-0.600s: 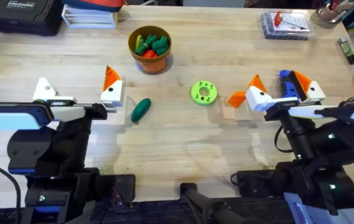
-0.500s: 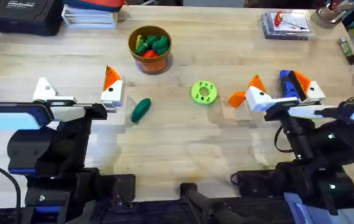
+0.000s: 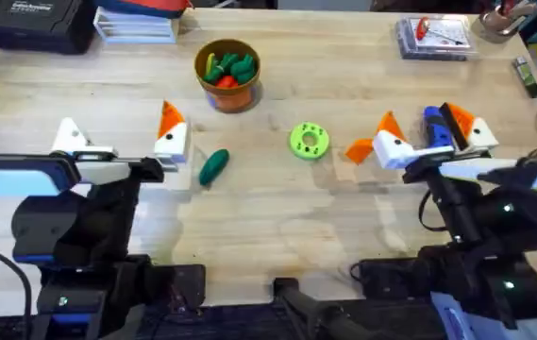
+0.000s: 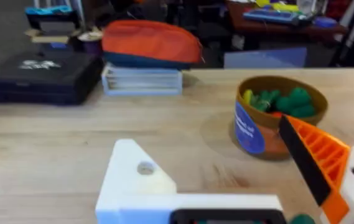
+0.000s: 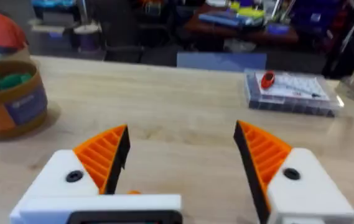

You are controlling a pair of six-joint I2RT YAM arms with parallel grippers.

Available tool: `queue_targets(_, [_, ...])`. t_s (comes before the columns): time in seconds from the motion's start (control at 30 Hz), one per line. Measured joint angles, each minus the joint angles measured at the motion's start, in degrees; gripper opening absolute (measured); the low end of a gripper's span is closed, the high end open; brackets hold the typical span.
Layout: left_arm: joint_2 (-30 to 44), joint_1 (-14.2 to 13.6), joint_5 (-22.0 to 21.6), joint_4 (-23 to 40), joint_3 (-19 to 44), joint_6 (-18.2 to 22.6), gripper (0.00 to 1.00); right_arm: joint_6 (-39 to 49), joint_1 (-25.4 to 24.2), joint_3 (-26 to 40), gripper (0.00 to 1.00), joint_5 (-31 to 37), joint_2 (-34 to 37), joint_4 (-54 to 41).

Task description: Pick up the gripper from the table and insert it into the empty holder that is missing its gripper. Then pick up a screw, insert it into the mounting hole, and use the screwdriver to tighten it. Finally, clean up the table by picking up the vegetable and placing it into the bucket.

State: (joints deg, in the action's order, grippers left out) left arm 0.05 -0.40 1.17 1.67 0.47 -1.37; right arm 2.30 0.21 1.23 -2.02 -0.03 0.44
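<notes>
The loose orange gripper (image 3: 360, 149) lies on the table just left of my right gripper (image 3: 429, 135), which is open around the blue screwdriver (image 3: 435, 127). Both right fingers carry orange tips (image 5: 104, 154). My left gripper (image 3: 117, 136) is open. Its outer finger is the all-white holder (image 3: 66, 136) (image 4: 135, 179), and the other finger has an orange tip (image 4: 316, 158). The dark green vegetable (image 3: 213, 166) lies right of that tipped finger. Farther back stands the tan bucket (image 3: 227, 76) (image 4: 275, 122) (image 5: 10, 97), with toy vegetables inside.
A bright green holed disc (image 3: 309, 140) sits mid-table. At the back right is a clear box (image 3: 435, 38) (image 5: 292, 91). A black case (image 3: 32, 21) and white trays (image 3: 136, 24) stand at the back left. Small tools lie along the right edge.
My right gripper has drifted very slightly to the right. The left arm and the objects on the table have stayed put.
</notes>
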Motion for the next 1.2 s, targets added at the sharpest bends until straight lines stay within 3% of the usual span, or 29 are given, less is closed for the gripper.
queue_targets(0.13, [0.5,0.0,3.8,9.3,4.3,-0.7,0.985,0.3,0.0,6.8,0.993,-0.5,1.9,-11.4])
queue_targets(0.23, [3.9,0.0,6.7,18.5,13.0,-0.9,0.985,0.3,0.0,16.3,0.992,-1.6,5.8,-22.4])
queue_targets(0.37, [12.4,0.0,10.0,30.3,26.3,-1.0,0.985,0.3,0.0,29.7,0.994,-2.9,13.7,-37.6])
queue_targets(0.53, [26.6,0.0,14.8,39.1,33.4,-1.0,0.985,0.3,0.0,40.8,0.994,-3.6,24.8,-49.0])
queue_targets(0.63, [36.5,0.0,17.9,40.5,33.3,-1.1,0.985,0.3,0.0,42.8,0.993,-3.7,28.9,-50.0])
queue_targets(0.87, [52.4,-0.1,26.2,34.4,33.3,-2.1,0.985,1.4,0.0,43.0,0.994,-3.2,31.4,-50.4])
queue_targets(0.97, [54.7,-1.3,29.0,32.7,33.3,-1.9,0.985,1.8,0.0,43.0,0.994,-2.1,31.4,-50.5])
queue_targets(1.13, [55.0,-6.2,30.8,31.6,33.3,0.3,0.986,2.1,0.0,43.0,0.994,-1.5,31.4,-50.4])
queue_targets(1.2, [55.0,-7.9,30.8,31.5,33.3,1.3,0.914,2.2,0.0,43.0,0.994,-1.3,31.4,-50.5])
